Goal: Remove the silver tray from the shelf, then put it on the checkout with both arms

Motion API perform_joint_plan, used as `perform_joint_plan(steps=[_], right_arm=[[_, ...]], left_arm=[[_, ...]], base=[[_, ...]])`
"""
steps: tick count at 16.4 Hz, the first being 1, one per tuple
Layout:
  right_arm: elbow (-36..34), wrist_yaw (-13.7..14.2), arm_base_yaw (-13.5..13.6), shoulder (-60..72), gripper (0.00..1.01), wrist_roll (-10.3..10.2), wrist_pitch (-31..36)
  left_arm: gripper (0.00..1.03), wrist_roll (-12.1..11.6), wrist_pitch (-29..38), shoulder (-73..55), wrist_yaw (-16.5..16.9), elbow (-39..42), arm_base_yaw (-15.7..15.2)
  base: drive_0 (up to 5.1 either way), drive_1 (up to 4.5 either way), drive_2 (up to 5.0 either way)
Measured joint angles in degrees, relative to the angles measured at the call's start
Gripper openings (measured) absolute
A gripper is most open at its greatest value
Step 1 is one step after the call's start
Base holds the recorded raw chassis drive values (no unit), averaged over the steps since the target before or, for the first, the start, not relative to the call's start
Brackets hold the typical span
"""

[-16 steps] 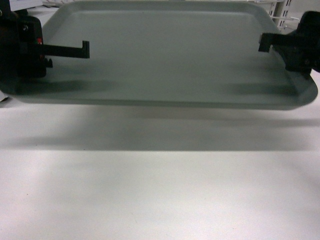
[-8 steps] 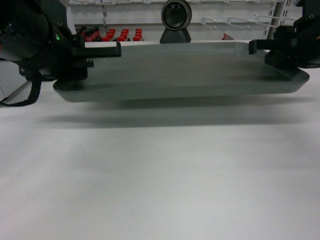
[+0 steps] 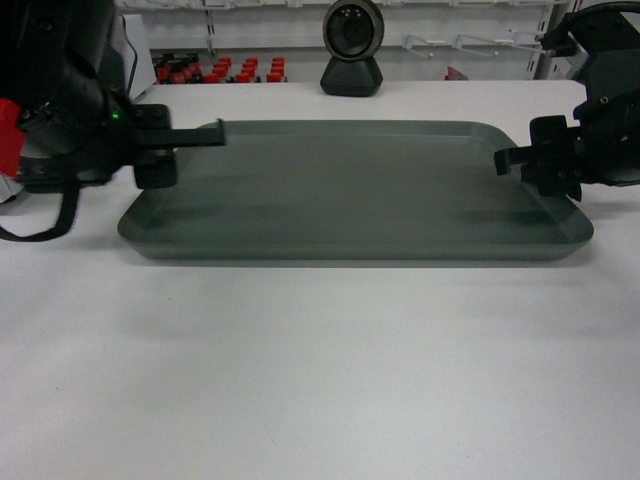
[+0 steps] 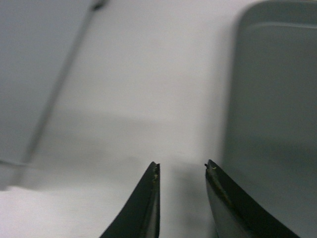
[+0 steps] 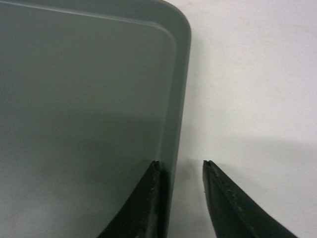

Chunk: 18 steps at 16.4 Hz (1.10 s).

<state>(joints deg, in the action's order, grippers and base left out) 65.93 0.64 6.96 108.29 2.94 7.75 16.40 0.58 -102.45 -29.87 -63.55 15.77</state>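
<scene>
The silver tray (image 3: 350, 190) lies flat on the white checkout (image 3: 320, 370), its long side facing me. My left gripper (image 3: 185, 150), black with red parts, is at the tray's left end. In the left wrist view the left gripper (image 4: 182, 166) is open, only tabletop shows between its tips, and the tray (image 4: 277, 99) lies just right of the right finger. My right gripper (image 3: 522, 165) is at the right end. In the right wrist view the right gripper (image 5: 181, 164) is open astride the tray's rim (image 5: 178, 99), with a visible gap.
A black round-headed scanner stand (image 3: 351, 45) sits on the checkout behind the tray. White store shelving (image 3: 250, 25) with red items (image 3: 225, 70) and wire hooks runs along the back. A black cable (image 3: 55, 215) hangs from the left arm.
The tray hung above the tabletop in both grippers; now it rests flat on the checkout. Both grippers stay at its ends, with their jaws now parted.
</scene>
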Motion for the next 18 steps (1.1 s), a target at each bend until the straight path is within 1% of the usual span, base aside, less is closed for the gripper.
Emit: perform_joint_plan(steps=[1,2,3,4,6,7,8,9,10,11,12,13,14,16,17,18], right_arm=[[0.0,1.05,-0.72,0.0,0.4,0.55,-0.24],[0.02,1.4,-1.6,-0.04,0.53,0.57,-0.2],[0.02,1.53,-1.84,-0.46,0.66,0.55,-0.46],[0.0,1.42,-1.84,-0.98,0.77,0.44,-0.63],[0.0,0.55,-2.14,-2.95,0.93,-0.11,-0.48],[0.0,-0.17,-2.14,-4.17,1.0,-0.72,0.15],[0.0,-0.68,-2.14,-5.92,0.99,-1.44,0.79],[0.0,-1.38,-2.14,-7.45,0.97,-2.43,2.6],[0.0,-2.62,-2.12,-8.87,0.98,-3.93,4.04],[-0.07,-3.43,-2.08,-10.14,0.98,-5.18,5.77],[-0.15,-4.09,-2.01,-11.19,0.98,-6.51,7.82],[-0.72,-4.17,-1.6,-12.98,0.98,-8.11,9.75],[-1.86,-4.94,-1.2,-14.56,0.98,-9.16,11.72],[-3.72,-5.79,-0.24,-17.42,0.98,-10.25,13.99],[-4.61,-6.95,0.42,-19.08,0.98,-11.45,14.82],[-5.75,-7.37,1.51,-21.0,0.98,-12.72,16.33]], left_arm=[[0.44,0.11,0.5,0.07,-1.18,0.0,-1.55],[0.58,0.11,1.75,0.48,-1.95,0.0,-3.06],[0.69,0.07,2.62,1.77,-1.88,0.02,-3.1],[0.8,-0.11,4.07,3.54,-1.77,0.02,-2.51],[0.96,-0.22,5.88,6.67,-0.94,0.02,-2.1],[1.0,-0.37,6.84,7.74,-0.85,0.0,-2.12],[0.98,-0.31,7.78,8.9,-0.79,0.04,-2.73],[0.98,-0.11,9.16,9.99,-0.66,0.39,-3.61],[0.98,0.0,9.7,11.15,-0.59,0.66,-4.22],[0.98,-0.17,11.65,12.35,-0.83,1.2,-4.94],[0.98,-0.26,11.69,13.79,-0.17,1.22,-5.55],[0.98,-0.81,13.03,15.52,-0.68,1.22,-5.84],[0.98,-2.01,14.47,17.31,-1.6,1.42,-5.88],[0.98,-3.41,15.1,19.58,-2.82,2.08,-6.16],[0.98,-4.52,15.1,20.48,-3.37,2.23,-6.16],[0.98,-5.25,15.08,20.7,-3.65,2.34,-6.16]], base=[[0.0,0.0,0.0],[0.0,0.0,0.0],[0.0,0.0,0.0],[0.0,0.0,0.0],[0.0,0.0,0.0],[0.0,0.0,0.0],[0.0,0.0,0.0],[0.0,0.0,0.0],[0.0,0.0,0.0],[0.0,0.0,0.0],[0.0,0.0,0.0],[0.0,0.0,0.0],[0.0,0.0,0.0],[0.0,0.0,0.0],[0.0,0.0,0.0],[0.0,0.0,0.0]])
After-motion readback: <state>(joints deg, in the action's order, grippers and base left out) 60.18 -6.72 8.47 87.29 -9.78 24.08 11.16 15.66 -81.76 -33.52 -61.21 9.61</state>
